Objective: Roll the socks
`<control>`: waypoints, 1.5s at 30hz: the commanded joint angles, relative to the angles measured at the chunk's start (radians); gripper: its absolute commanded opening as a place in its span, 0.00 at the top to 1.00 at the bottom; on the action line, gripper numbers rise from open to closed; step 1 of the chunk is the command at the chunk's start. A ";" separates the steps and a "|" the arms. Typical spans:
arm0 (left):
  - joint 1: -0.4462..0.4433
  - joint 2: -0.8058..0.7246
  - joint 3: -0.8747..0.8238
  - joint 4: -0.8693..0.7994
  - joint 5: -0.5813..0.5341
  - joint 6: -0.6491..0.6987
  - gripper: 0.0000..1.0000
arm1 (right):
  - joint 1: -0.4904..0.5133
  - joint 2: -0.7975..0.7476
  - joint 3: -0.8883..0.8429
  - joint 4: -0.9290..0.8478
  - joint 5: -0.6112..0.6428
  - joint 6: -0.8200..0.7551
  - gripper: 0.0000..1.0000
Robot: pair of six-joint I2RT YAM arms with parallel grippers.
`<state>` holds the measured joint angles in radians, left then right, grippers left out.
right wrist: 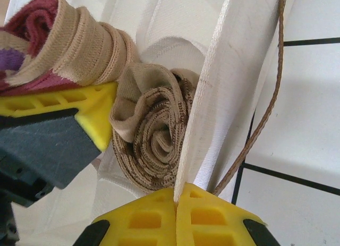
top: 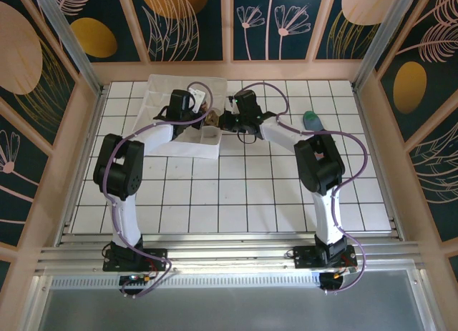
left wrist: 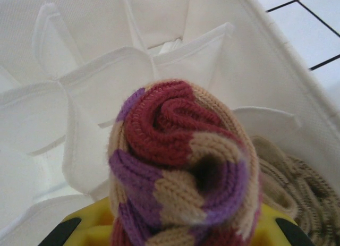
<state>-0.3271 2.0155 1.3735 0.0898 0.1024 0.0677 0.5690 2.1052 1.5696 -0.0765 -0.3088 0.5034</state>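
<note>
The left gripper (left wrist: pixel 183 232) is clenched on the striped sock (left wrist: pixel 180 171), a beige roll with red and purple bands wound into a tight spiral; its 2 yellow fingers (left wrist: pixel 87 230) press the roll from either side, and the roll hangs over the white fabric bin (top: pixel 161 88), above its soft dividers (left wrist: pixel 101 81); the right wrist view shows the same roll at upper left, resting against 1 yellow finger of the left gripper; just beside and below it sits the argyle sock (right wrist: pixel 154 134), tan and brown, also rolled into a spiral, tucked into a compartment against the bin's outer wall; the right gripper (right wrist: pixel 178 201) is pinched tight on that wall (right wrist: pixel 223 81), its 2 yellow fingertips meeting with the white cloth between them, the argyle roll on the inner side of the fabric and the tiled table (top: pixel 236 195) on the outer side; a thin brown cord (right wrist: pixel 268 105) runs down along the wall's outside; the blue-grey sock (top: pixel 313 120), green at the toe, lies unrolled on the table, well apart from the bin, to the right of both grippers.
</note>
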 commanded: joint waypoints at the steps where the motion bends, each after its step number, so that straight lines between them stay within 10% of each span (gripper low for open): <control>1: 0.016 0.049 -0.006 0.060 0.054 -0.036 0.89 | 0.008 0.046 0.001 -0.068 -0.009 -0.049 0.94; 7: 0.018 0.091 0.013 0.082 0.031 -0.071 0.81 | 0.002 0.037 -0.002 -0.067 -0.001 -0.047 0.95; 13: 0.019 -0.036 -0.188 0.296 0.002 -0.096 0.47 | -0.010 0.033 0.010 -0.065 0.008 -0.046 0.95; 29: 0.065 -0.129 -0.004 0.054 0.165 -0.035 0.01 | -0.015 0.038 0.049 -0.082 0.007 -0.070 0.95; 45: 0.072 -0.190 0.019 0.027 0.240 -0.104 0.01 | -0.089 -0.042 0.178 -0.199 -0.010 -0.135 0.66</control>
<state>-0.2604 1.8652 1.3819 0.1406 0.2657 -0.0116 0.5213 2.1231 1.7340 -0.2234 -0.3168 0.3969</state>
